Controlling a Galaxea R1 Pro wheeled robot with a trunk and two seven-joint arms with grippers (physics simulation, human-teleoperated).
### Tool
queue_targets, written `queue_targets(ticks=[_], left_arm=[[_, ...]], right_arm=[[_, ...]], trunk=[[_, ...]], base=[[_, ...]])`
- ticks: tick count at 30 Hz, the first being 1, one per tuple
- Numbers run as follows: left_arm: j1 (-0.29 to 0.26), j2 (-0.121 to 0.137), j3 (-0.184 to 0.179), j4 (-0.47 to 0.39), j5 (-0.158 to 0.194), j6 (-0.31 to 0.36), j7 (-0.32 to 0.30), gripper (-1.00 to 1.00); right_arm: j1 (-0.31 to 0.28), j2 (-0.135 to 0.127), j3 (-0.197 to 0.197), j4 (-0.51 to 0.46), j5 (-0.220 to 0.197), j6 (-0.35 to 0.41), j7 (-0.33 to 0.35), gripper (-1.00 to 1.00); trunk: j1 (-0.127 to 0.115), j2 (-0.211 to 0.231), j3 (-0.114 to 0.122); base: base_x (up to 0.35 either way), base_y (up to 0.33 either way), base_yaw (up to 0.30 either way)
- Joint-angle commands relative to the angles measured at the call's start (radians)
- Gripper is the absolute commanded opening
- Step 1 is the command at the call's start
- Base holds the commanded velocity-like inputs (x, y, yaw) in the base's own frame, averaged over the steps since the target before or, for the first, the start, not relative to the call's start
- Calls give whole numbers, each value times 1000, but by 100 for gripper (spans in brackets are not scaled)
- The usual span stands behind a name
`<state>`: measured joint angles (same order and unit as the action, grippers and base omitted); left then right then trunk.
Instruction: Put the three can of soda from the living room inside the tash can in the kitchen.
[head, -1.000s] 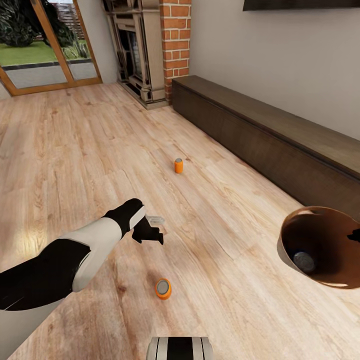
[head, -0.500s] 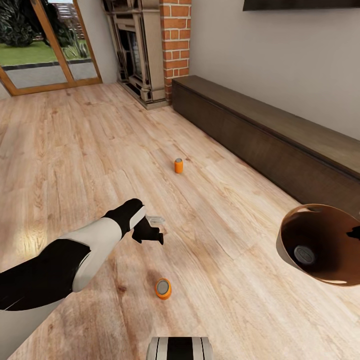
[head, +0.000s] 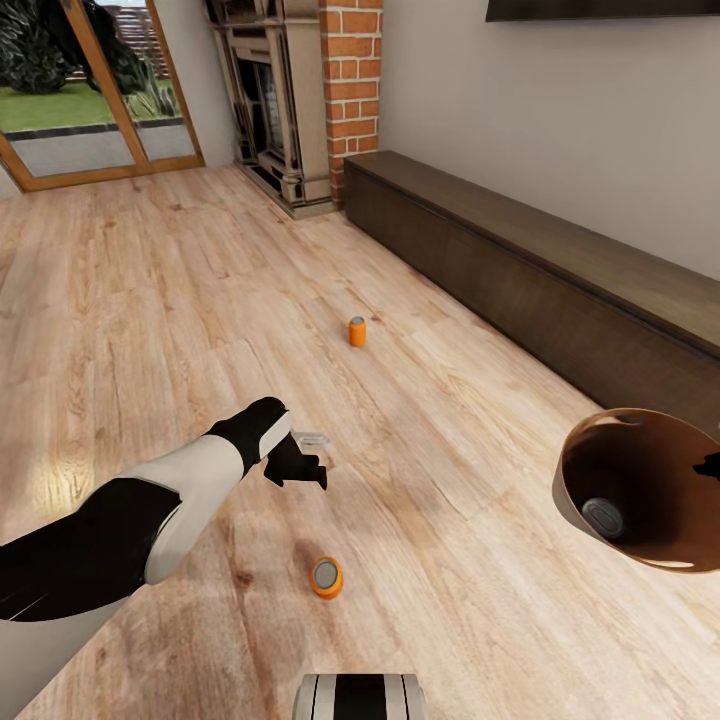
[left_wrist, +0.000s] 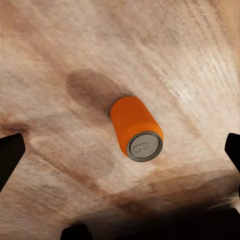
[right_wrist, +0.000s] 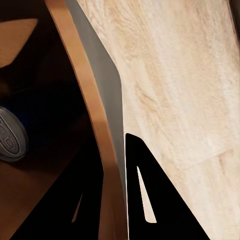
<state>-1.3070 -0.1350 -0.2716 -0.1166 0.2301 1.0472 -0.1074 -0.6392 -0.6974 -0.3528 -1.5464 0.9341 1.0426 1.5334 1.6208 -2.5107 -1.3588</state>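
My right gripper (right_wrist: 114, 200) is shut on the wall of the tash can (head: 640, 490), one finger inside the rim and one outside. The grey bin with its tan-brown inside (right_wrist: 95, 100) hangs tilted above the floor at the right. A dark blue can of soda (head: 603, 517) with a silvery top lies in it (right_wrist: 10, 135). An orange can of soda (head: 326, 577) stands on the wooden floor near my base. My left gripper (head: 298, 468) hovers above the floor, open, and the orange can (left_wrist: 136, 127) stands below its spread fingertips (left_wrist: 10, 155). A second orange can (head: 357, 331) stands farther off.
A long dark low cabinet (head: 560, 280) runs along the right wall. The red brick fireplace (head: 350, 90) stands at the back, with glass patio doors (head: 90, 100) to its left. Wooden floor (head: 150, 300) stretches wide on the left. My base (head: 360, 697) shows at the bottom edge.
The bin in my right gripper has lifted slightly, and the blue can inside it has shifted. My left arm and both orange cans have stayed where they were.
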Motion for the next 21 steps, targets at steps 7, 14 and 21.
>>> queue_targets(ticks=[7, 14, 21], left_arm=[[0, 1, 0, 0, 0, 0, 0, 100], [0, 1, -1, 0, 0, 0, -1, 100], [0, 1, -1, 0, 0, 0, 0, 100]], right_arm=[[0, 1, 0, 0, -2, 5, 7, -100], [0, 0, 0, 0, -2, 5, 7, -100], [0, 0, 0, 0, -2, 5, 7, -100]], trunk=[[0, 0, 0], [2, -1, -15], [5, -3, -42]], base=[[0, 0, 0], [0, 0, 0], [0, 0, 0]])
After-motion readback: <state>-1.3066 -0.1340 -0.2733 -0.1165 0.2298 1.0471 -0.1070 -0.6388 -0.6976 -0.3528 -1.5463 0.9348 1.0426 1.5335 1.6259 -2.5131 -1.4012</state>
